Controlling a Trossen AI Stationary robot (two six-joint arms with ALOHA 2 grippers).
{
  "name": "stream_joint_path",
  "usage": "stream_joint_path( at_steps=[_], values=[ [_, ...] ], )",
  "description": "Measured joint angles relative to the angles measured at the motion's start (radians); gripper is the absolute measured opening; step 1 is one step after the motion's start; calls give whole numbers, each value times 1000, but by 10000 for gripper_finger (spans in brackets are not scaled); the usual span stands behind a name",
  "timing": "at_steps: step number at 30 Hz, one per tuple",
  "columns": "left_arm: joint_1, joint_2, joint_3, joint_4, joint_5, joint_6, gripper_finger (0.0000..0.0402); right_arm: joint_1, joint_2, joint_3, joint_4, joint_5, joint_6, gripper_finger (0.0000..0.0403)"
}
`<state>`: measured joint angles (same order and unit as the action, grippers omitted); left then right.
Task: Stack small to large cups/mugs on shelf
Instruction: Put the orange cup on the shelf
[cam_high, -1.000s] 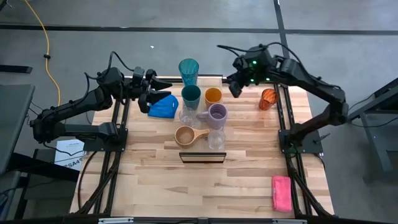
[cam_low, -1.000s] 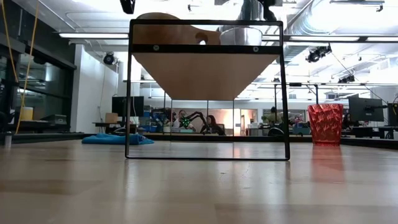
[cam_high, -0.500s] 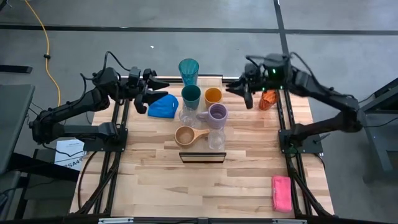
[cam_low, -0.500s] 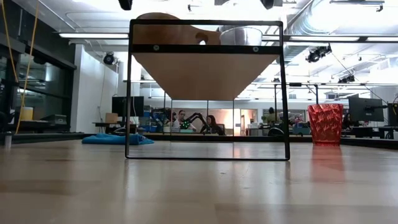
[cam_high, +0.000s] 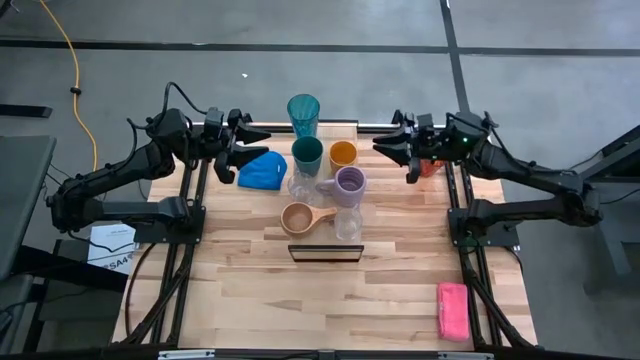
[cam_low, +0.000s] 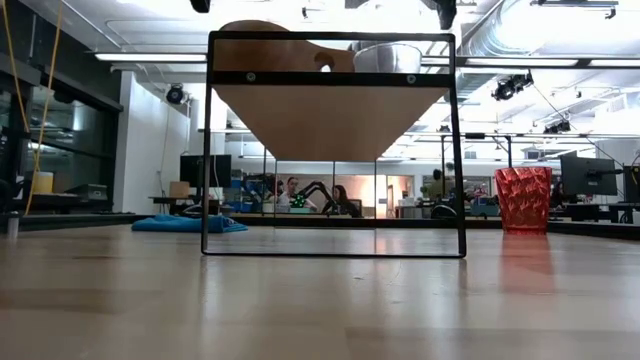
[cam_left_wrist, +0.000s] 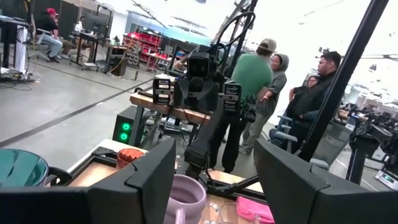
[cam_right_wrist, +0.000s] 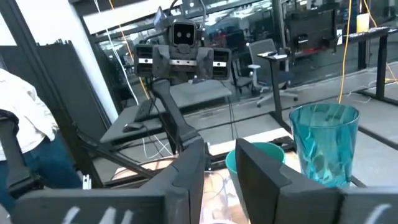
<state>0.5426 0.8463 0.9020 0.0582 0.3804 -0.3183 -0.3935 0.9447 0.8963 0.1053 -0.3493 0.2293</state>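
Nearly done: seven cups sit on the light-wood plank shelf (cam_high: 325, 215); only the ribbed red plastic cup (cam_high: 431, 160) remains on the worktop, far right. Your right gripper (cam_high: 394, 152) hovers beside it, part-open, empty. Left gripper (cam_high: 236, 146) open, empty, far left.

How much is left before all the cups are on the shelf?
Nearly done: seven cups, including the teal tumbler and tan mug, stand on the shelf. Nothing is held; the left gripper waits open by the blue cloth. Left: the red cup on the table, beside the open right gripper.
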Motion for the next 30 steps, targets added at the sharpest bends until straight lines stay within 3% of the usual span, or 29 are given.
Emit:
stream_joint_path(
  at_steps=[12, 14, 17, 20, 25, 30],
  values=[
    [0, 0, 0, -1, -1, 0, 207, -2, 2, -1, -5, 5, 24, 83],
    [0, 0, 0, -1, -1, 0, 207, -10, 4, 1, -22, 75, 95, 83],
    [0, 0, 0, -2, -1, 0, 207, -54, 30, 49, -219, 246, 228, 83],
    [0, 0, 0, -1, -1, 0, 207, -138, 80, 148, -509, 346, 311, 83],
    [0, 0, 0, -2, -1, -1, 207, -272, 212, 266, -1012, 416, 340, 83],
    [0, 0, 0, -2, -1, -1, 207, -350, 296, 217, -1254, 436, 392, 97]
  ],
)
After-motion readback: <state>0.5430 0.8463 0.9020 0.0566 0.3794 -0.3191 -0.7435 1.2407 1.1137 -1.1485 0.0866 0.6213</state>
